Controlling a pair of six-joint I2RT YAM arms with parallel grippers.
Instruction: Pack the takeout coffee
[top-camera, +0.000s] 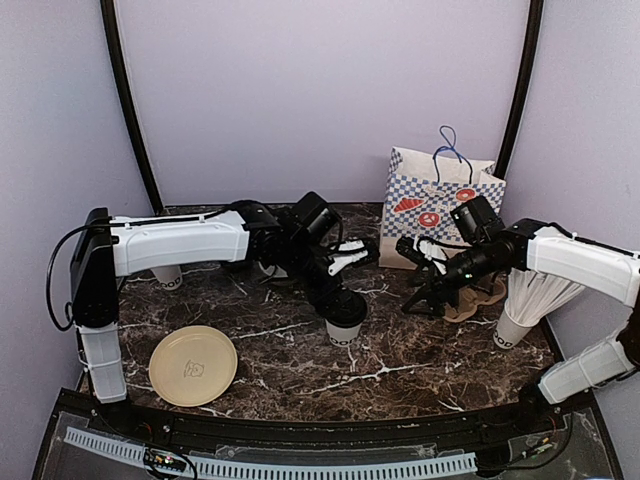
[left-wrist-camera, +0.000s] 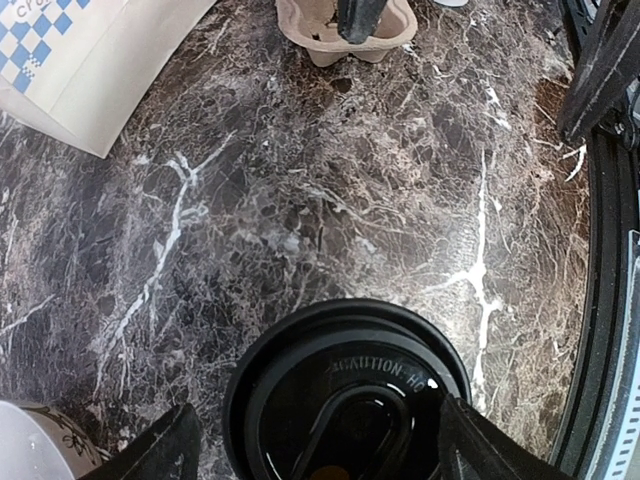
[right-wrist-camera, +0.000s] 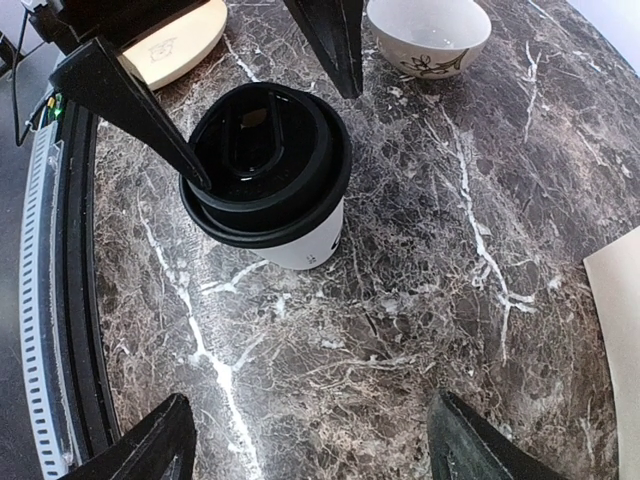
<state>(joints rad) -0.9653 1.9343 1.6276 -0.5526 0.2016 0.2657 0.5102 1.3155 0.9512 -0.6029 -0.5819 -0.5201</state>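
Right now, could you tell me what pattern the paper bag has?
The paper bag has blue-and-white checks with round red emblems; the top external view shows it best.

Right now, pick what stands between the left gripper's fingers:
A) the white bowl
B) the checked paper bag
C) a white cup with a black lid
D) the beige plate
C: the left gripper straddles the white cup capped by a black lid; the beige plate lies apart, nearer the table's front edge.
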